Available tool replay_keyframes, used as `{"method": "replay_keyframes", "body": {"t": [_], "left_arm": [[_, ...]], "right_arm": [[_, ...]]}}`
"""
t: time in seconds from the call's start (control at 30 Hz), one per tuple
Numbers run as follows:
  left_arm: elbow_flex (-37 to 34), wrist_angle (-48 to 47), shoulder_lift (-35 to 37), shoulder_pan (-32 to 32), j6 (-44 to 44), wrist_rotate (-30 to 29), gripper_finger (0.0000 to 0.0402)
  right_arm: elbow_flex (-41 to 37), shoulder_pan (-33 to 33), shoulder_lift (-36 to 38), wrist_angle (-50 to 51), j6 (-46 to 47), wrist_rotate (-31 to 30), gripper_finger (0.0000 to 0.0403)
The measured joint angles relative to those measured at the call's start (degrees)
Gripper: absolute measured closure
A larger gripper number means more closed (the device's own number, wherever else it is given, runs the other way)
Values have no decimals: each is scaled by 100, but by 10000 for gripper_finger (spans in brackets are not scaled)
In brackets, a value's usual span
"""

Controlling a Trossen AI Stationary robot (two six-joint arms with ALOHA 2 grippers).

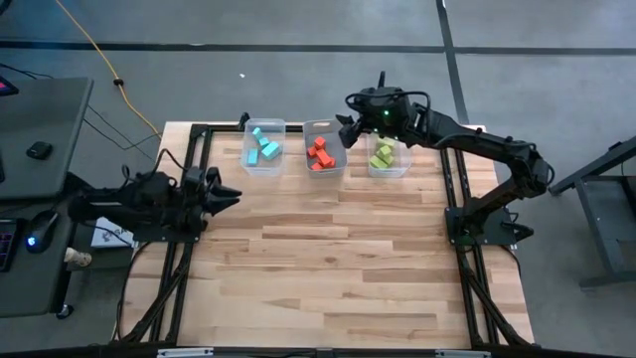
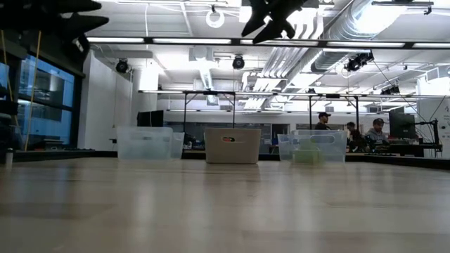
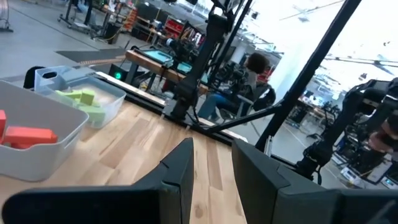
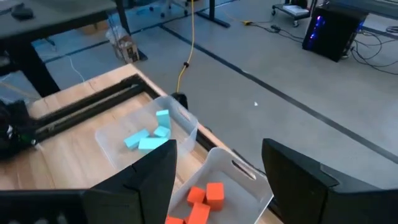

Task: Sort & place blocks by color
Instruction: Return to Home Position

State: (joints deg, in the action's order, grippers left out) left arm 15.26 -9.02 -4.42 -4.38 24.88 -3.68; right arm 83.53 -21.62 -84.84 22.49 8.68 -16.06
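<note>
Blue blocks (image 1: 263, 147) lie in the left bin (image 1: 264, 172), beyond the left gripper (image 1: 231, 195), jaws spread. Red-orange blocks (image 1: 320, 153) fill the middle bin (image 1: 324, 124). Green blocks (image 1: 384, 154) sit in the right bin (image 1: 389, 174), its far end hidden under the right gripper (image 1: 348, 121), jaws spread too.

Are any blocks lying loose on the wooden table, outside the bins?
No: seen from above, the blue blocks, orange blocks and green blocks all sit inside their bins.

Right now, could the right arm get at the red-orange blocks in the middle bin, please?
Probably yes: the right gripper hangs open over an edge of the middle bin, and the red-orange blocks lie uncovered inside, with nothing in between.
</note>
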Motion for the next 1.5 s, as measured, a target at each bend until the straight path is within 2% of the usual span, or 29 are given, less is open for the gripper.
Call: {"method": "replay_keyframes", "body": {"t": [0.13,0.4,0.57,0.67,0.83,0.97,1.17,1.27,1.5], "left_arm": [[-344,37,438,0,0,-2,316],[-626,20,418,-4,-78,-22,316],[-607,-117,419,-4,-200,-62,316],[-607,-362,417,-4,9,-226,316],[-607,-452,417,-7,48,-372,316],[-607,-477,419,-7,55,-595,316],[-607,-494,419,-9,218,-599,316],[-607,-496,419,-9,233,-583,316],[-607,-708,417,-9,336,-531,316]], "right_arm": [[-2,-104,149,-60,135,23,176],[-2,-298,976,237,-219,3,176],[-2,-488,1726,938,-555,-49,176],[-2,-582,2178,1379,-713,-81,176],[-24,-615,2831,2232,-683,-289,176],[-816,-509,3526,2025,-353,-146,176],[-2551,-316,4755,645,34,-223,176],[-3088,-229,5258,260,122,-222,176],[-3991,-10,6087,196,333,-223,176]]}}
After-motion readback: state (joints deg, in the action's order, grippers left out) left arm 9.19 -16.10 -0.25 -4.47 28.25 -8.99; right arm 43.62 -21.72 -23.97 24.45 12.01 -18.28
